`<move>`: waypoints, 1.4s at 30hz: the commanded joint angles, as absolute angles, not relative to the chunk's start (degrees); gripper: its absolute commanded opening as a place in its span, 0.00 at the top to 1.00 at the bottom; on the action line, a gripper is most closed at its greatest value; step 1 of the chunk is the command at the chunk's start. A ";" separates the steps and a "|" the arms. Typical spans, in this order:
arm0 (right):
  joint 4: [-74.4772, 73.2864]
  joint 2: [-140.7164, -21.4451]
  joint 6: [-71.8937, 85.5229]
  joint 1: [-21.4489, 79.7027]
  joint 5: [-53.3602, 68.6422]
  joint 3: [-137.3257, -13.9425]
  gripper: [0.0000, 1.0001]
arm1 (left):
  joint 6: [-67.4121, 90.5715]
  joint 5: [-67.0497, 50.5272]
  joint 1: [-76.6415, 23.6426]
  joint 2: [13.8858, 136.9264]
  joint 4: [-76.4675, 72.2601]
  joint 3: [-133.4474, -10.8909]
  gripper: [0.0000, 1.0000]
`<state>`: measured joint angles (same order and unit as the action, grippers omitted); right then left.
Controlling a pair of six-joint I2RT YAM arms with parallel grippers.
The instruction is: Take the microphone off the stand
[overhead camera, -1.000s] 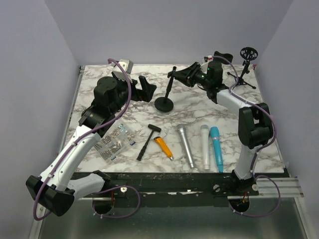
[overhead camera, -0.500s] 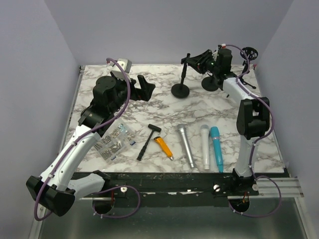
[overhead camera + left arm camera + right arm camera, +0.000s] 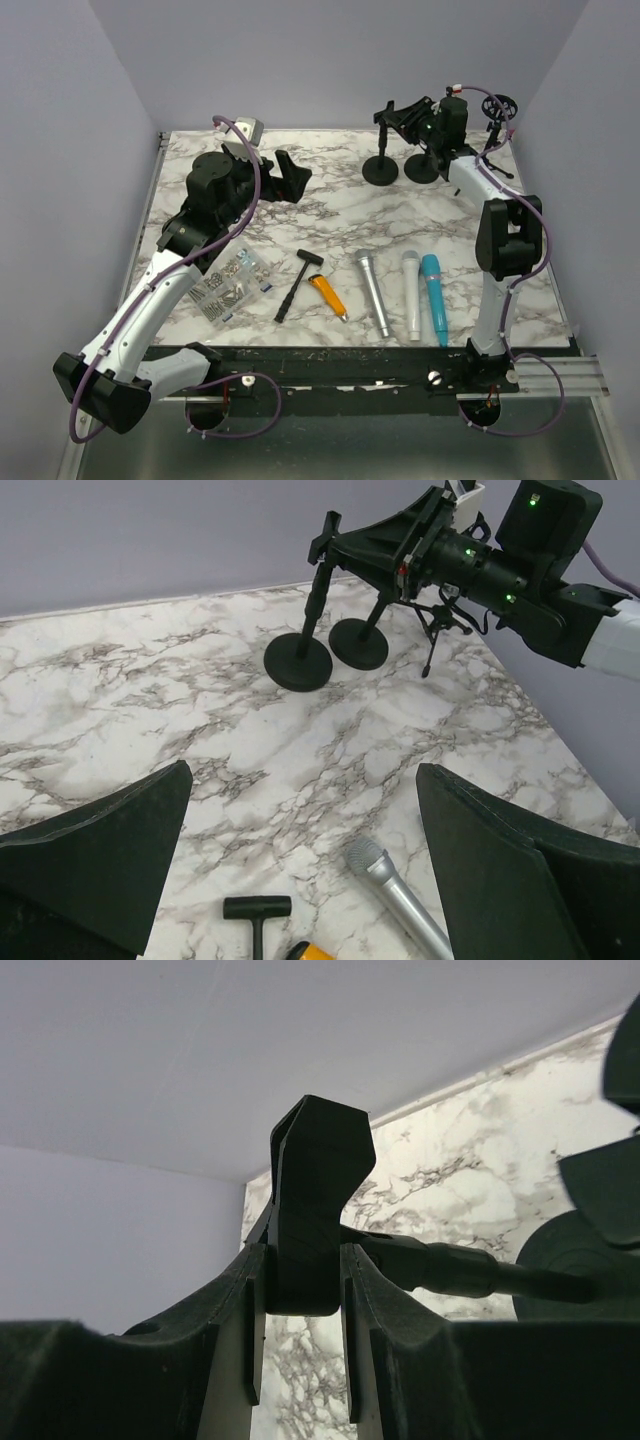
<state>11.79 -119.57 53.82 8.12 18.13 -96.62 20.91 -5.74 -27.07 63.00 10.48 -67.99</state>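
Upper right of the overhead frame: my right claw (image 3: 402, 115) is clamped tight on the black plastic clip (image 3: 310, 1190) atop the black round-based microphone stand (image 3: 381, 170). Both fingers (image 3: 240, 1330) press flat against the clip's sides. My left claw (image 3: 285, 175) hangs wide open and empty at centre left, over the white-and-grey marble counter (image 3: 330, 235).

No microphone shows in the clip. The silver handheld microphone (image 3: 373, 292), the white microphone (image 3: 412, 295) and the blue microphone (image 3: 433, 298) lie side by side at lower centre right, well apart from the stand. I judge the removal itself done, and the stand is now being parked.

The care now is in the setting-down. A second black round-based stand (image 3: 421, 168) sits just beside the held one, their bases nearly touching. I would keep the pole upright, ease the base flat onto the counter without nudging its neighbour, and only then spread the fingers. I would draw back along the clip's sides, so it does not snag and tip the stand.
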 commanded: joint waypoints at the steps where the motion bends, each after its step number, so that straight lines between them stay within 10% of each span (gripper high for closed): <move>1: 10.79 -119.70 50.78 7.73 14.88 -93.34 0.75 | 21.45 -7.29 -26.72 63.70 10.55 -67.86 0.01; 15: 7.42 -108.00 46.19 7.82 17.15 -84.89 0.05 | 22.30 -8.45 -26.02 64.25 10.34 -67.85 0.01; 42: -31.13 -37.74 33.25 8.43 8.70 -50.80 0.00 | 25.69 -6.71 -25.58 52.92 1.40 -61.27 0.01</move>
